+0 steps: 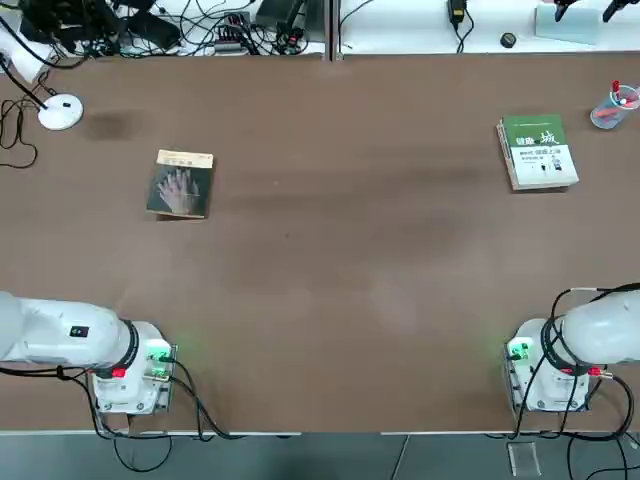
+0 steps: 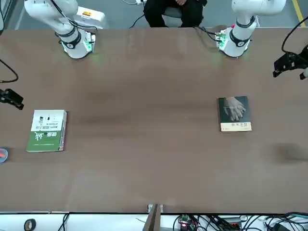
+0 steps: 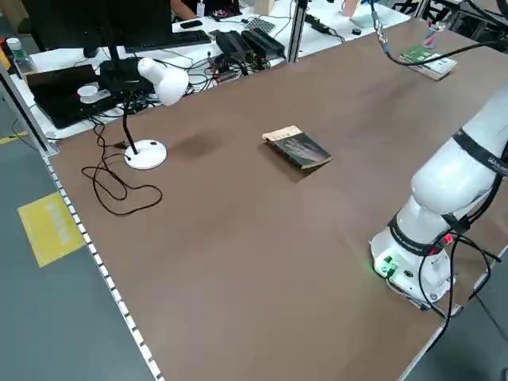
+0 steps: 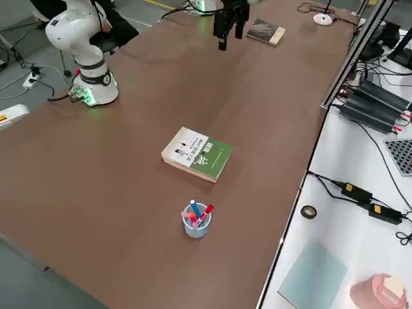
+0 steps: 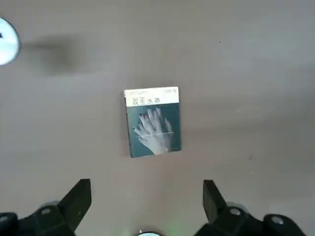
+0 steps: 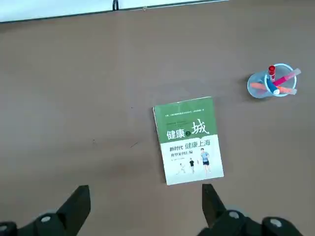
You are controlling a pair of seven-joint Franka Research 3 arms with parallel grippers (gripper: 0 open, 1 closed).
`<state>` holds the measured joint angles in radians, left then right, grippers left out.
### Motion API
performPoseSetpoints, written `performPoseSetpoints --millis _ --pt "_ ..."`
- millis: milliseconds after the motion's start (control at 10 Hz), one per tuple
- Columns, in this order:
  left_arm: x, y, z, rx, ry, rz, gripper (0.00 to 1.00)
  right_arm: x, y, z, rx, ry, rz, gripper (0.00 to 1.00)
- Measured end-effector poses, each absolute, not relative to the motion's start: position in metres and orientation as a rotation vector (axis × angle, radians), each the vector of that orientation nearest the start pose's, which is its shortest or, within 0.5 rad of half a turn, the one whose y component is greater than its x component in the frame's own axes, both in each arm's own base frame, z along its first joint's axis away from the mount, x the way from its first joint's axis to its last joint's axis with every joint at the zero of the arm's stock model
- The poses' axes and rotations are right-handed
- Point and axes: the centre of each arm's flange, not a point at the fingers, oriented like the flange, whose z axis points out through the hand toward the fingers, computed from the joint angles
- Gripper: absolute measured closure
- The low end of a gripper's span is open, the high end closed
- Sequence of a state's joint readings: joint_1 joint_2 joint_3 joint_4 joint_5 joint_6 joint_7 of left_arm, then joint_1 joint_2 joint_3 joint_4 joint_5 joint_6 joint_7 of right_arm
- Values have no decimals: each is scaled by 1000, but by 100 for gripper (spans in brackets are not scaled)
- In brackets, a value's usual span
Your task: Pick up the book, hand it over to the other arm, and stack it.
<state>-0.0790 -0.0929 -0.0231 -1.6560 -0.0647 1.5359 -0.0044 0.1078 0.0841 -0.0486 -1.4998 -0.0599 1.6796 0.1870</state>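
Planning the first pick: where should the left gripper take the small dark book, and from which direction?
Probably from the side, at one edge, with a finger above and a finger below. The book lies flat and alone on the table, tan band toward the far side, so only its thin edges offer purchase. The left gripper hangs open above its near end; the book is too wide to span, so pinch one edge through its thickness.

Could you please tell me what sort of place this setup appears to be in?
Most likely a robotics lab or test workspace: two white arms are mounted at a long brown table, a side bench is crowded with cables and electronics, and a desk lamp stands at the table's edge.
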Motion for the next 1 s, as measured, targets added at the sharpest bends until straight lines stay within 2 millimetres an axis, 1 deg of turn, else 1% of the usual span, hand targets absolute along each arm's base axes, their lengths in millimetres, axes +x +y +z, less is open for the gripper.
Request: performPoseSetpoints --millis 300,700,1000 --pt "524 -61 596 -3230 174 83 0 591 32 621 -3183 193 -166 0" --pt "529 -64 529 -3235 210 104 0 591 33 621 -3183 192 -166 0" --pt "528 -62 484 -3247 248 91 0 591 33 621 -3183 189 -165 0"
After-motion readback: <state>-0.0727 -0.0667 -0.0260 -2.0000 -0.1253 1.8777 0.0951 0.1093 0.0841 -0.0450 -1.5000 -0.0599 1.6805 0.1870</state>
